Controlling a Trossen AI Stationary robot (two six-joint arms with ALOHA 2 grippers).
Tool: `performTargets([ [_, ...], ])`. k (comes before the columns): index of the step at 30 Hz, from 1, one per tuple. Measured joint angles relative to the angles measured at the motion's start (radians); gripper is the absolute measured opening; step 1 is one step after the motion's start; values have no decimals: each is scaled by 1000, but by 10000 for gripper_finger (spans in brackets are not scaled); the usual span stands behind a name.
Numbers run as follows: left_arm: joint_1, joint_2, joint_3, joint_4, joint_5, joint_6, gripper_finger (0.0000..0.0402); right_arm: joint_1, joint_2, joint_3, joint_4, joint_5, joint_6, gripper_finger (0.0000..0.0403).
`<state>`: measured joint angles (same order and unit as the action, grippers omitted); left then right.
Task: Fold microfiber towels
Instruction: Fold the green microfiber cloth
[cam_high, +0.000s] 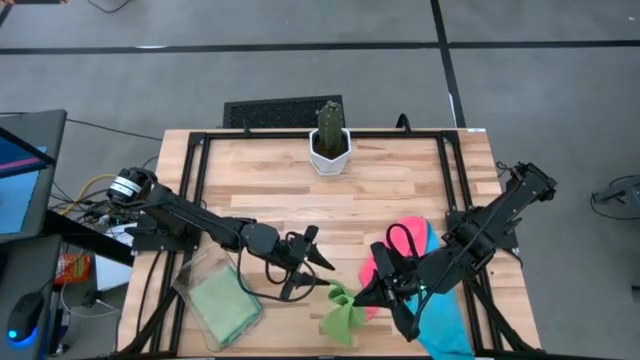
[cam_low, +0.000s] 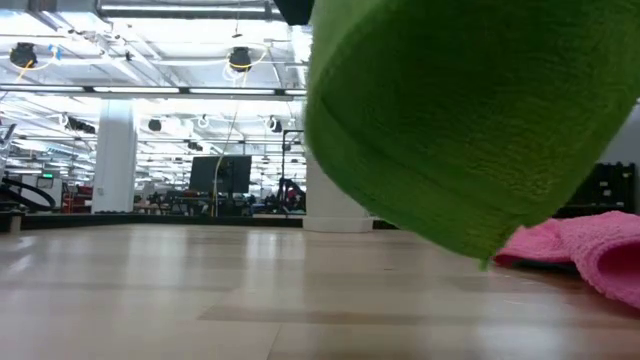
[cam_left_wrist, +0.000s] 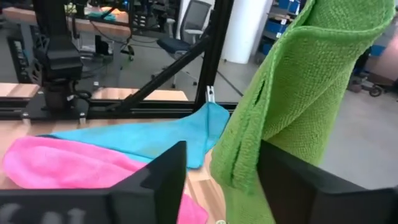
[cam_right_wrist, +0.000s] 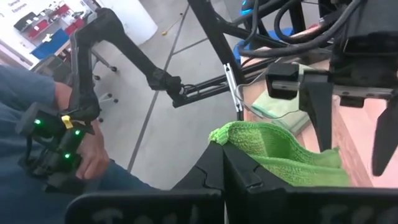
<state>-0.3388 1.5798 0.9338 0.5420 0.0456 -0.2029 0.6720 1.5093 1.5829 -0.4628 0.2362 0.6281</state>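
A light green microfiber towel (cam_high: 340, 312) hangs near the table's front edge, with my right gripper (cam_high: 378, 290) shut on its upper end. In the low view the green towel (cam_low: 470, 120) fills the upper right, and its lowest tip looks clear of the tabletop. My left gripper (cam_high: 310, 280) reaches in level from the left and is open, one finger on each side of the towel's hanging edge (cam_left_wrist: 239, 155). A pink towel (cam_high: 405, 243) and a blue towel (cam_high: 442, 315) lie flat on the table under my right arm. My right gripper pinches the green towel's bunched upper edge (cam_right_wrist: 229, 134) between its two fingers, slanting down from the table's right. The towel hangs slack below the hold, off the table. My left gripper has the towel's doubled edge between its fingers (cam_left_wrist: 283, 177); I cannot tell whether either finger touches it.
A clear plastic bin (cam_high: 190, 285) holding a folded green cloth stands at the front left. A potted cactus (cam_high: 329, 145) stands at the far middle. Black frame rails (cam_high: 200, 170) border the table. A person's hand (cam_right_wrist: 84, 152) with a controller shows beyond the table's front edge.
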Motion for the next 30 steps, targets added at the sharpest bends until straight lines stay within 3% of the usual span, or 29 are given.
performTargets([
  [11, 0, 16, 0, 5, 11, -55, 9, 0, 0, 0, 0, 5, -7, 15],
  [16, 0, -76, 0, -110, -53, -106, 2, -7, 0, 0, -10, 21, -8, 21],
  [24, -2, -454, 1, -667, -320, -136, 1, -45, 2, 0, -114, 85, -7, 30],
  [30, -1, -664, 1, -801, -459, -142, 0, -141, 34, 0, -141, 122, -29, 32],
])
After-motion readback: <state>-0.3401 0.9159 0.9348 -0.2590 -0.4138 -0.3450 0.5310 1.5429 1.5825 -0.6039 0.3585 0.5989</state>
